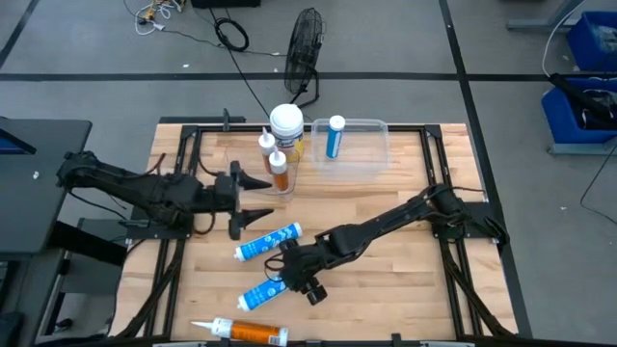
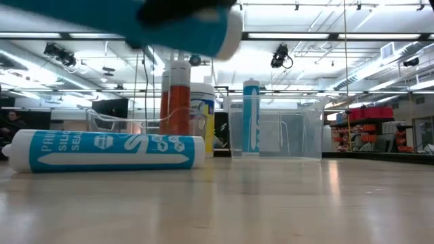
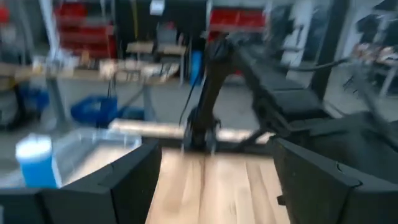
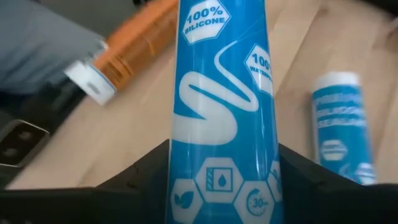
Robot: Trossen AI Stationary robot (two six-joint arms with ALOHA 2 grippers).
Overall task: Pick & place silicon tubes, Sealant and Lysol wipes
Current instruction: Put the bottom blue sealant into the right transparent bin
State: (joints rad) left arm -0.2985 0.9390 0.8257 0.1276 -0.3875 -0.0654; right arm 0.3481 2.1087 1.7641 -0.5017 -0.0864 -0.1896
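Observation:
My right gripper (image 1: 297,280) is shut on a blue silicone tube (image 4: 221,118) at the table's near middle; the low view shows that tube (image 2: 176,24) raised above the table. A second blue tube (image 1: 268,241) lies on its side on the table. An orange tube (image 1: 241,333) lies by the near edge. The Lysol wipes canister (image 1: 286,125) stands upright at the far middle beside two upright orange tubes (image 1: 278,172). A third blue tube (image 1: 335,136) stands in a clear bin (image 1: 371,154). My left gripper (image 1: 254,200) is open and empty, left of the middle. My right gripper pinches the blue tube's round body (image 4: 186,186) between its two fingers, near the end closest to the arm. The fingers (image 4: 137,180) come slanting from the table's right and far side and lie along the tube. The tube is lifted clear, sticking out beyond the fingertips.
A black fan (image 1: 304,48) and cables lie on the floor beyond the far edge. Dark frame rails (image 1: 174,241) run along the table's left and right sides. Bare wood (image 1: 405,280) shows at the near right.

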